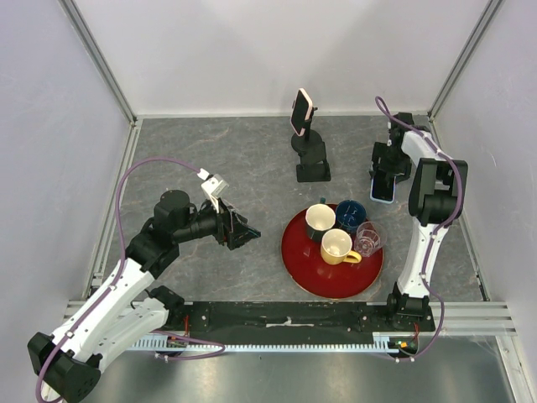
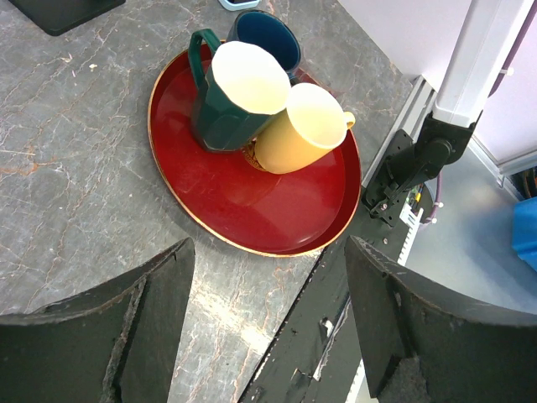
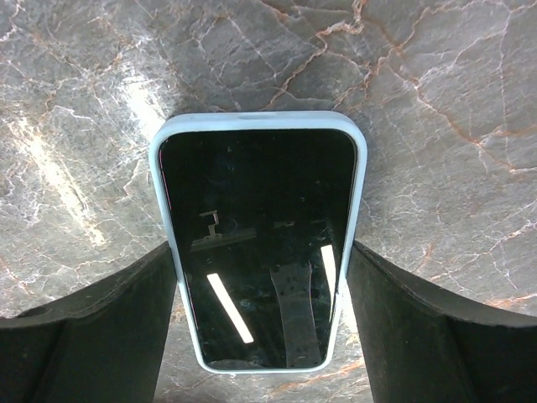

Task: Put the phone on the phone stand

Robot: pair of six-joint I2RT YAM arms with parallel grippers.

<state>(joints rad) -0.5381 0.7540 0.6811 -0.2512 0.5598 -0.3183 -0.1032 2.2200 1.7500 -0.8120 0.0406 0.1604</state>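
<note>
Holding three mugs (image 1: 336, 246) and a glass (image 1: 367, 238), red tray (image 1: 304, 264), left fingers (image 2: 126, 336) spread, right fingers (image 3: 101, 336) closing on phone (image 3: 260, 243)

Bare tabletop (image 1: 218, 159) lies open left of the phone stand (image 1: 312, 159), whose cradle a pink phone (image 1: 301, 112) fills. A red tray (image 1: 323, 283) of mugs (image 1: 336, 246) blocks the middle. The right gripper (image 1: 383, 178) hugs the blue-cased phone (image 3: 260, 210) on both sides.

Right arm (image 1: 430, 189) is covering one end of the phone (image 1: 383, 192) from above; whether the right gripper (image 3: 260, 256) is pinching it, I'm struggling to tell.
</note>
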